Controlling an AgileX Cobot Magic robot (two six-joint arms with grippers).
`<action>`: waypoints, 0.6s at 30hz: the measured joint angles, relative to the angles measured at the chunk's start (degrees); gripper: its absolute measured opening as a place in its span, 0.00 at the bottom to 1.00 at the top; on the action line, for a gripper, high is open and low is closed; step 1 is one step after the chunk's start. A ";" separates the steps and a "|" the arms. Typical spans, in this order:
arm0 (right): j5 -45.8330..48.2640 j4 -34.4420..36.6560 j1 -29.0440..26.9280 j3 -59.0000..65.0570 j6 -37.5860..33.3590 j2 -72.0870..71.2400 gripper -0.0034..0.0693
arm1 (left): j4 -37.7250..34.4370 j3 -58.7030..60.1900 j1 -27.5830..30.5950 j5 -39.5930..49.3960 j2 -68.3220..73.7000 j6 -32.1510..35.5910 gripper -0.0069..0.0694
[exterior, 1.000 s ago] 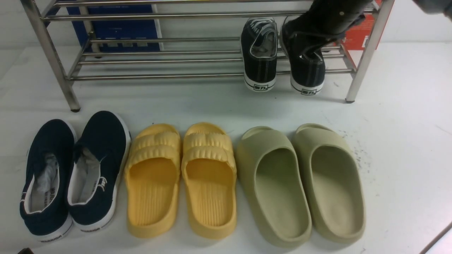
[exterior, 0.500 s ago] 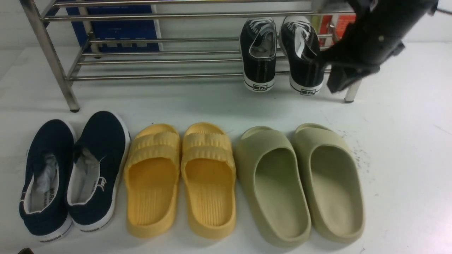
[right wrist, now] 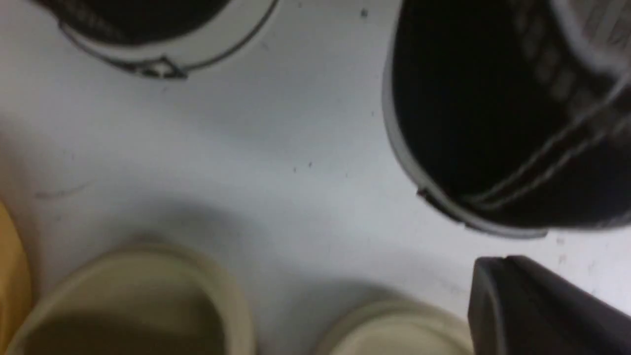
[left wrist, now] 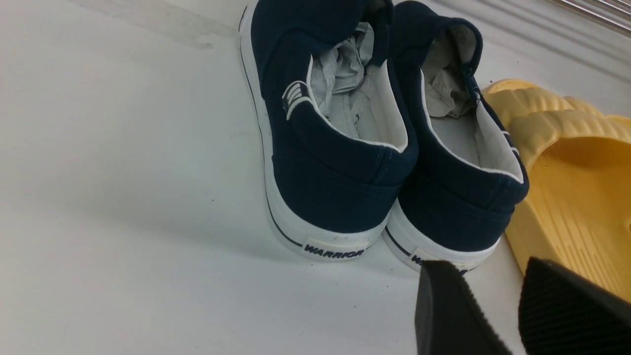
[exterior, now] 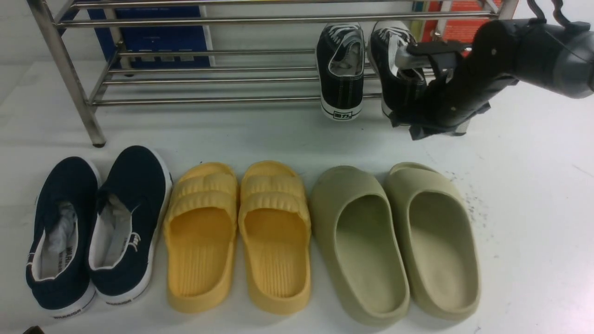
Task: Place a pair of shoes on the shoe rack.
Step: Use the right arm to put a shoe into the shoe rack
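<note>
On the shoe rack [exterior: 209, 79], right end of the lowest tier, you have both black sneakers [exterior: 341, 69] side by side, heels toward you.

Your right pincer [exterior: 420, 125] hangs just in front of the right-hand sneaker's heel; whether its jaws are apart, you cannot tell. Your left pincer [left wrist: 498, 315] stands apart, empty, over the white tabletop [exterior: 533, 195] in front of the navy slip-ons [left wrist: 345, 148], beside the yellow slides [exterior: 236, 232].
</note>
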 joint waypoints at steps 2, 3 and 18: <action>-0.65 0.00 0.00 0.12 0.11 -0.01 0.08 | 0.00 0.00 0.00 0.00 0.00 0.00 0.40; -0.92 0.00 0.00 0.18 0.33 0.05 0.08 | 0.00 0.00 0.00 0.00 0.00 0.00 0.40; 11.49 -1.58 0.05 0.49 -0.54 -8.06 0.10 | 0.00 0.00 0.00 0.00 0.00 0.00 0.40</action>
